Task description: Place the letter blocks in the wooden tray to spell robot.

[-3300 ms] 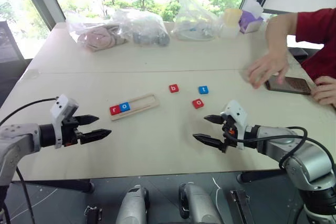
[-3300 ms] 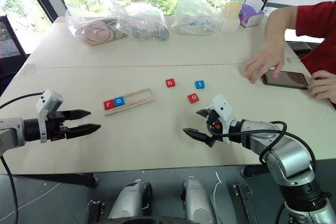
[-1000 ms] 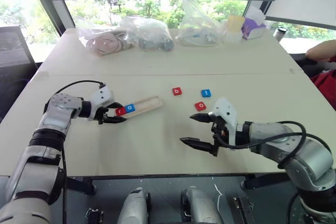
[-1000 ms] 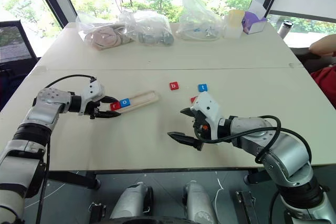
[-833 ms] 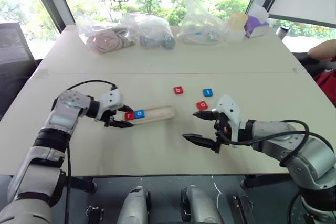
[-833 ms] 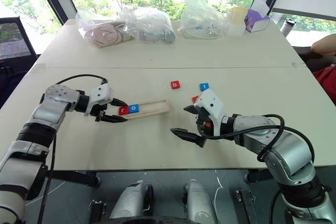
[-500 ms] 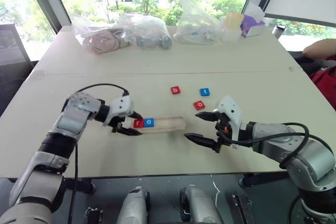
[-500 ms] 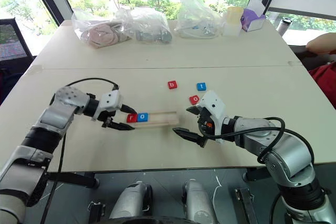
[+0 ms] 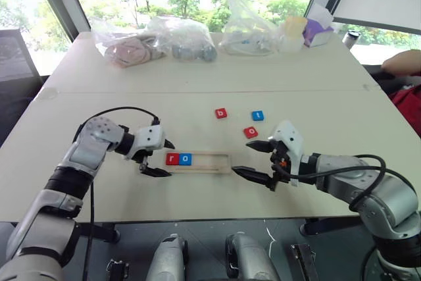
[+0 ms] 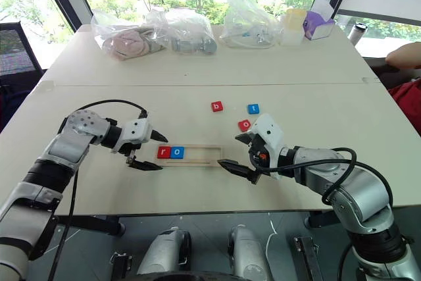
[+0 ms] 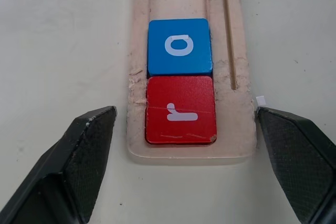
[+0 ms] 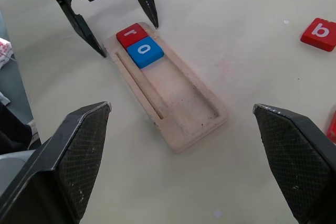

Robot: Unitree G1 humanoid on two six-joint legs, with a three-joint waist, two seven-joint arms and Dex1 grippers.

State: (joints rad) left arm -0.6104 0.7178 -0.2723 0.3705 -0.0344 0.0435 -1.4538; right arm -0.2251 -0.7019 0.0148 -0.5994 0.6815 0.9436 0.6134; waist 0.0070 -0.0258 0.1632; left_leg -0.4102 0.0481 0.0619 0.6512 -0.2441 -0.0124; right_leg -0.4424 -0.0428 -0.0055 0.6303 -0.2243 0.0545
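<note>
Your long, shallow light-wood tray lies across the middle of the pale worktop, the red "r" tile and blue "o" tile seated at its 9 o'clock end so the word reads from there. The red "b" tile, blue "t" tile and red "o" tile wait toward 1 o'clock. Your left claw straddles that end, released; your right claw gapes empty at the 3 o'clock end, not touching it.
</note>
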